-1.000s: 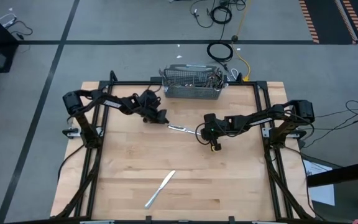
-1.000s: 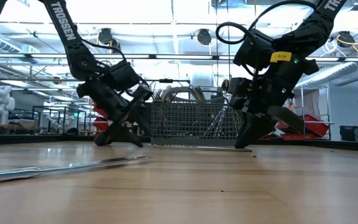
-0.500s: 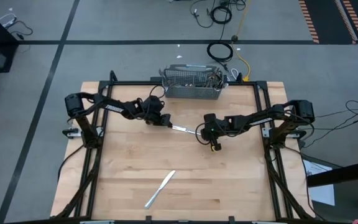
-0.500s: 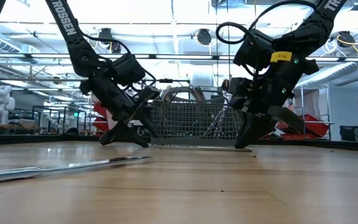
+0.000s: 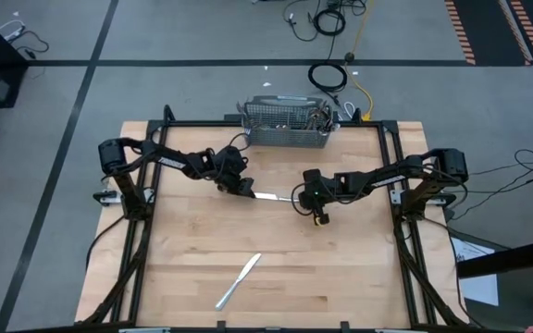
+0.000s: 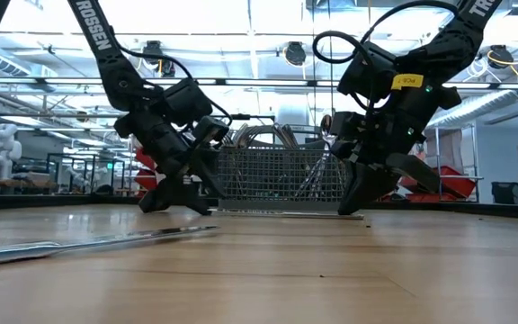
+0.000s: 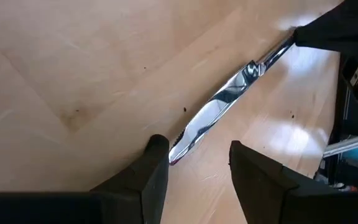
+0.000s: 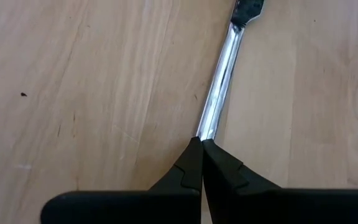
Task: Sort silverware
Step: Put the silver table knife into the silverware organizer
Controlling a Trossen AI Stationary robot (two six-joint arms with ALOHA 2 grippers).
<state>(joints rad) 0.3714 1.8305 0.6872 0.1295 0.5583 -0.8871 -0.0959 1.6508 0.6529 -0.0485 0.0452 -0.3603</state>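
Steel knife [image 5: 271,195] lies mid-table, long axis spanning both arms — right gripper [image 8: 201,163] pinched closed on one end, left gripper [image 7: 194,163] spread open astride the other end.

A grey wire-mesh basket [image 5: 286,125] stands at the far edge of the wooden desk [image 5: 183,259], beyond both claws. A coiled black cable [image 5: 328,77] and a yellow cable [image 5: 359,92] lie on the grey floor [image 5: 155,37] behind the basket.
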